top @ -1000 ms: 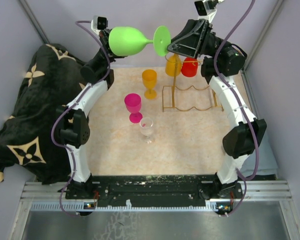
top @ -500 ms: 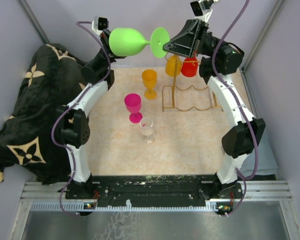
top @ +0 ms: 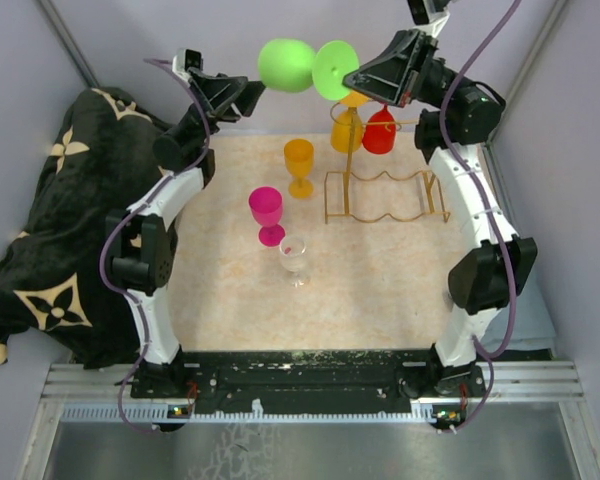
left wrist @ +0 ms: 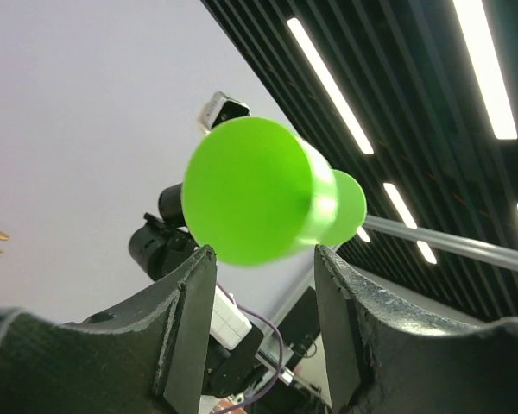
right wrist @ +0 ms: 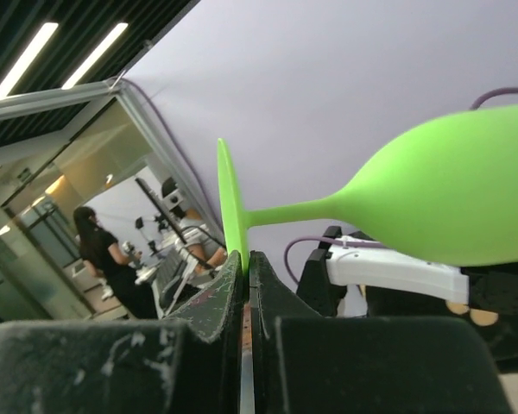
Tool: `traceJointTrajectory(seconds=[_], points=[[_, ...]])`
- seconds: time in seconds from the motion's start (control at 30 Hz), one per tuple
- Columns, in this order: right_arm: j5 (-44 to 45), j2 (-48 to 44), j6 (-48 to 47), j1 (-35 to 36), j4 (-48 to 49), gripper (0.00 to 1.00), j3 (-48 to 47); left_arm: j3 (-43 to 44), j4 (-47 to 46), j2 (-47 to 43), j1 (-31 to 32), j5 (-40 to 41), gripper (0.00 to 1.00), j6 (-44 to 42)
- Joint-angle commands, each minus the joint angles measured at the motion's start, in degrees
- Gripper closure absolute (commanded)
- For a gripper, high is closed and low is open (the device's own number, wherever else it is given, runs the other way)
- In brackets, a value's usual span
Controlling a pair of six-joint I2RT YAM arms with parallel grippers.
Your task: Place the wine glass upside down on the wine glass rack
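Observation:
A bright green wine glass [top: 288, 64] hangs on its side high above the back of the table, bowl to the left and foot [top: 333, 70] to the right. My right gripper [top: 352, 76] is shut on the rim of that foot [right wrist: 233, 216]. My left gripper [top: 248, 92] stands open just left of the bowl and no longer touches it; in the left wrist view the green bowl [left wrist: 255, 194] floats beyond the parted fingers [left wrist: 187, 310]. The gold wire wine glass rack [top: 385, 195] stands below at the back right of the mat.
An orange glass [top: 346, 130] and a red glass [top: 380, 132] hang on the rack. On the mat stand an orange glass [top: 299, 165], a pink glass [top: 267, 214] and a small clear glass [top: 295, 257]. A black patterned blanket [top: 60, 230] lies at the left.
My left gripper let go of the green bowl, opened and drew back to the left. My right gripper closed on the foot and carried the glass slightly to the right.

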State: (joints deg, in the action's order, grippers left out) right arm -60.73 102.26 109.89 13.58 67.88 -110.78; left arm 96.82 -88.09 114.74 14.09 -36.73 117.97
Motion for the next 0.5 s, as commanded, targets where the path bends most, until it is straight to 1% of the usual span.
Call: traceJointTrajectory(seconds=[0.0,0.1,0.27,0.4,0.47], points=[[2.55,-3.22,-1.18,-4.74,0.86,1.0,-1.21,-4.33,-14.47,-3.36,-3.09,0.3,0.45,8.72],[2.63,-3.86,-3.06,-7.74,-1.77,1.0,-0.66,-6.88,-14.47,-4.28,-4.62,-0.06,0.45,8.1],[2.02,-3.63,-6.82,-11.52,-6.4,1.0,-0.69,-6.99,-14.48,-4.49,-5.38,-1.13,0.47,7.93],[1.57,-3.35,-14.62,-14.38,-15.83,1.0,-1.81,-7.07,-14.47,-4.7,-5.39,-1.77,0.47,7.9],[1.45,-3.16,-21.35,-15.69,-22.73,1.0,-2.91,-7.25,-14.47,-4.93,-5.43,-1.85,0.48,7.88]])
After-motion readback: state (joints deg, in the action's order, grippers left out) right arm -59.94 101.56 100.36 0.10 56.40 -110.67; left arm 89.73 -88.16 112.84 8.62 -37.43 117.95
